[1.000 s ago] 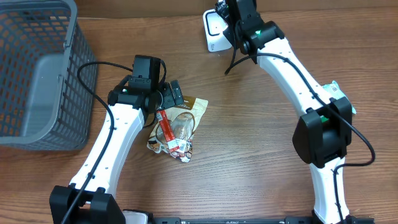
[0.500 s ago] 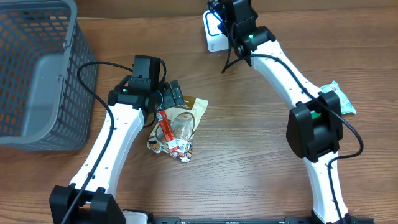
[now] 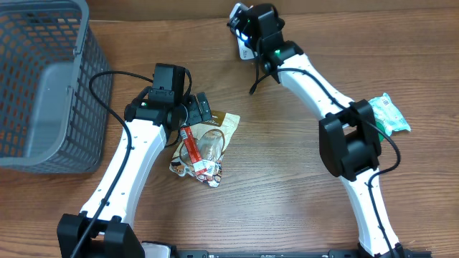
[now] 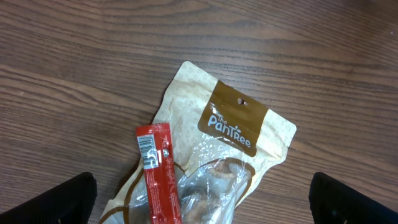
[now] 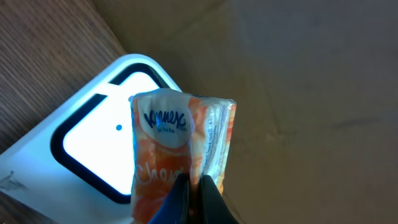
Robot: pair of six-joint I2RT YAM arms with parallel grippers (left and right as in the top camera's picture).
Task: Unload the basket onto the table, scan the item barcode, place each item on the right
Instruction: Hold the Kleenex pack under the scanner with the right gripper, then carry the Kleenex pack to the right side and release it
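Your right gripper is squeezed shut on the tissue pack. The pack stands up tall from the fingers. Its long side runs up the picture, and its name side faces the wrist camera. It is held in front of the scanner, over the glowing window. From above, you cannot pick out the pack under the gripper, and only an edge of the white scanner shows. Your left gripper is wide open and holds nothing. It hangs over a snack bag with a red stick lying on it. The left wrist view shows the stick's barcode.
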